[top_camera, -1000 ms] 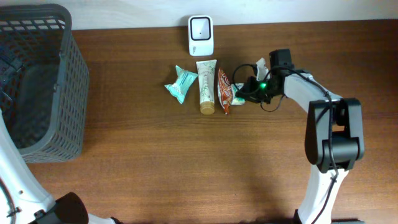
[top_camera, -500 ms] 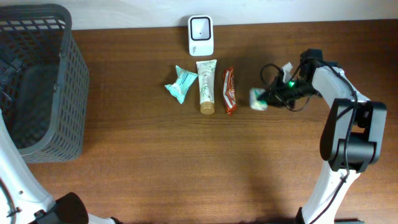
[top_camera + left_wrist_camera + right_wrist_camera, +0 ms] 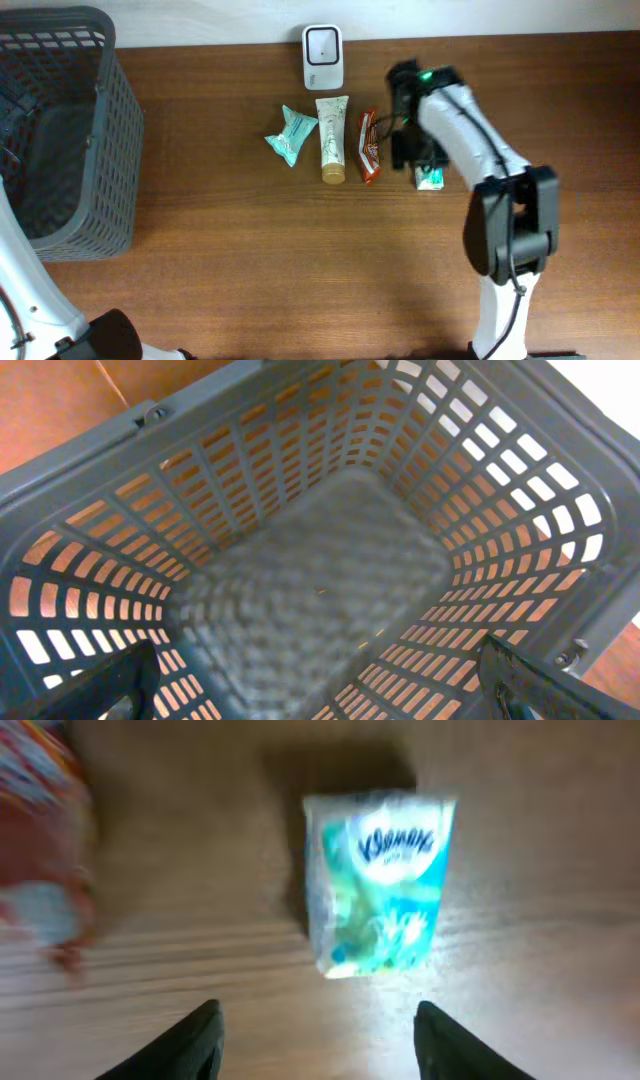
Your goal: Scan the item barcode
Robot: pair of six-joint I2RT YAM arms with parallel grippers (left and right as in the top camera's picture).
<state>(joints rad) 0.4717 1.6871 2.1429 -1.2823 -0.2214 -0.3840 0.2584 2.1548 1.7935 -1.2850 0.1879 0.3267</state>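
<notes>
Broadly, the table [image 3: 250, 260] runs bare wood across its whole near half, and the clutter sits towards the far edge. The basket [image 3: 125, 150] fills the left end, its rim against the table's left and far edges. The left claw [image 3: 320, 685] hangs over the basket's mesh floor, its fingers spread wide with nothing between them. The right arm [image 3: 470, 130] reaches in from the near right.

A white scanner [image 3: 322, 57] stands at the far edge. Just in front of it lie three things side by side: a teal packet [image 3: 292, 134], a pale tube [image 3: 332, 140] and a red packet [image 3: 369, 147]. Any print on them is too small to read.

The tissue pack [image 3: 380, 885] lies flat on the wood to the right of the red packet, apart from it. The right claw [image 3: 320, 1040] hovers over it, its fingers well apart and gripping nothing. The pack's blue script is blurred; it may read Kleenex.
</notes>
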